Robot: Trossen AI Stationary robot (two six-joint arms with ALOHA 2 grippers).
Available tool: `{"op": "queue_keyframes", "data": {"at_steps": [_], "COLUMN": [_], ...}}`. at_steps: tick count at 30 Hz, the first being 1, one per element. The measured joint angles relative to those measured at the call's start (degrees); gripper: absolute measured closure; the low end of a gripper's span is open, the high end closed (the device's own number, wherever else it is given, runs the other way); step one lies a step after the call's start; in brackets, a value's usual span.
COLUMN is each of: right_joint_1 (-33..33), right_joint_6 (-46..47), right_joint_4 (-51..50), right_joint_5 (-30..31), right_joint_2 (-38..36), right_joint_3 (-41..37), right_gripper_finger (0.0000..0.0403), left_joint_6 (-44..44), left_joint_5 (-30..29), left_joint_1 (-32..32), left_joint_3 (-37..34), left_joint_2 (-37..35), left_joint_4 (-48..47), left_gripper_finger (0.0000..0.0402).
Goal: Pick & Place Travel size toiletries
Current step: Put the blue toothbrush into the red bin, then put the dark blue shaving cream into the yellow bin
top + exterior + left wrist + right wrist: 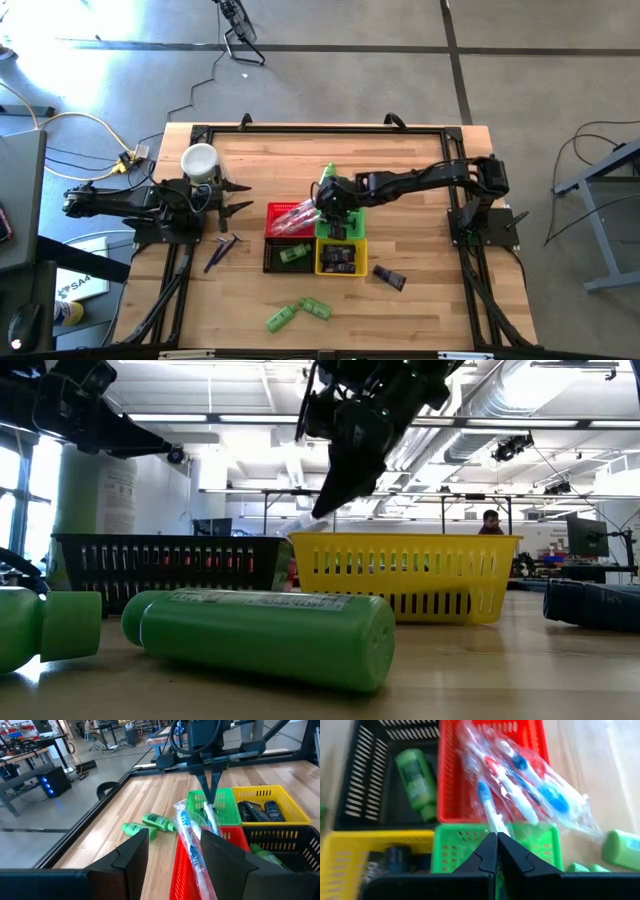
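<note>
Right wrist view, right end effector (496,840) closed, apparently pinching a wrapped toothbrush (490,812) over the green basket (455,847).

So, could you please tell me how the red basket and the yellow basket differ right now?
The red basket holds wrapped toothbrushes that stick out past its rim, while the yellow basket holds dark tubes lying inside it. The shut right gripper pinches a toothbrush by the red basket; nothing touches the yellow one. Both are small slotted plastic baskets in one cluster.
</note>
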Motion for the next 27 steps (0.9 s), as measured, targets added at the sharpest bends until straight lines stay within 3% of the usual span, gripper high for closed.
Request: {"op": "queue_keyframes", "data": {"at_steps": [10, 15, 20, 27], "right_joint_1": [0.02, 0.09, 0.78, 0.94], "right_joint_6": [-1.34, -0.94, -0.94, -1.12], "right_joint_4": [0.19, 0.25, 1.04, -1.46], "right_joint_5": [3.99, 2.95, 8.32, 12.22], "right_joint_2": [0.00, 0.00, -1.56, -10.14], "right_joint_3": [0.00, 0.00, -0.02, 0.02], "right_gripper_finger": [0.0394, 0.0334, 0.0269, 0.0268], "left_joint_6": [0.00, 0.00, 0.00, 0.00], "left_joint_5": [0.00, 0.00, 0.00, -0.02], "left_joint_1": [0.00, 0.00, 0.02, 0.02], "left_joint_3": [0.01, 0.00, 0.00, 0.00], "left_joint_2": [0.00, 0.00, 0.00, 0.00], "left_joint_4": [-0.20, -0.18, -0.16, -0.18], "left_gripper_finger": [0.0226, 0.0226, 0.0226, 0.0226]}}
